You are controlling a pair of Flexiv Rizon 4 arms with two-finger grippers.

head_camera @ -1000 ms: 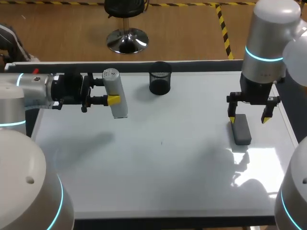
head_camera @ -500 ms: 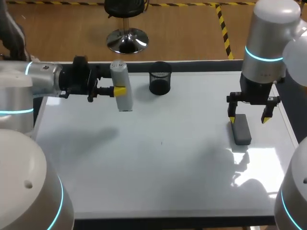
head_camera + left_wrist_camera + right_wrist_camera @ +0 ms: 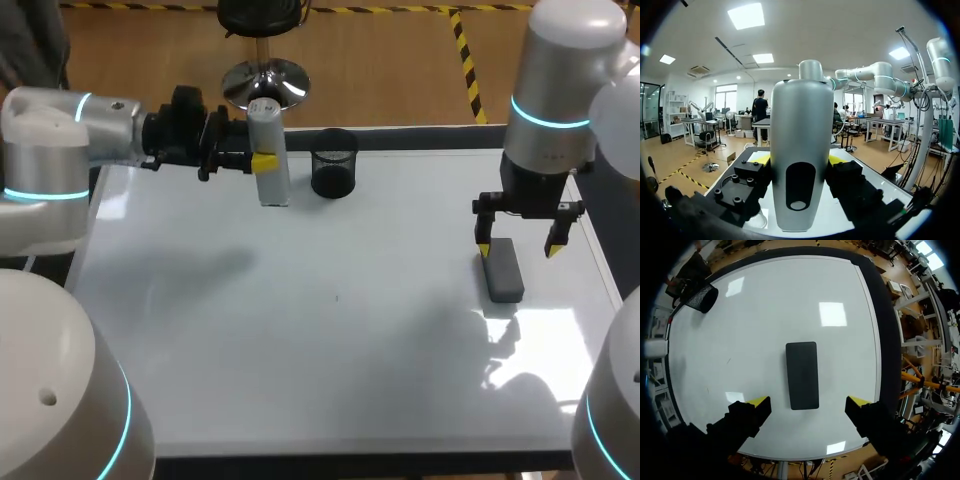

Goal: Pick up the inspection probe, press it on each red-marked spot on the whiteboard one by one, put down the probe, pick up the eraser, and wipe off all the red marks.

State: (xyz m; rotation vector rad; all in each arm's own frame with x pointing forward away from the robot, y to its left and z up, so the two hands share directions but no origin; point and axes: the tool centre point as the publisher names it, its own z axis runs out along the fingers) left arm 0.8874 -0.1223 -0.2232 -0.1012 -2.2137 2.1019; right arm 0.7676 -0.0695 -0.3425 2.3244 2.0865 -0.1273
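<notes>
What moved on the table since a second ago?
The left pincer, shut on the probe, carried it toward the table's far edge and rightward, close to the cup. The right pincer stayed open over the eraser. The eraser and cup did not move.

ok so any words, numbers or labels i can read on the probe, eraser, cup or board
None can be read in any view.
The probe, the eraser, the mesh cup and the whiteboard show no legible print.
</notes>
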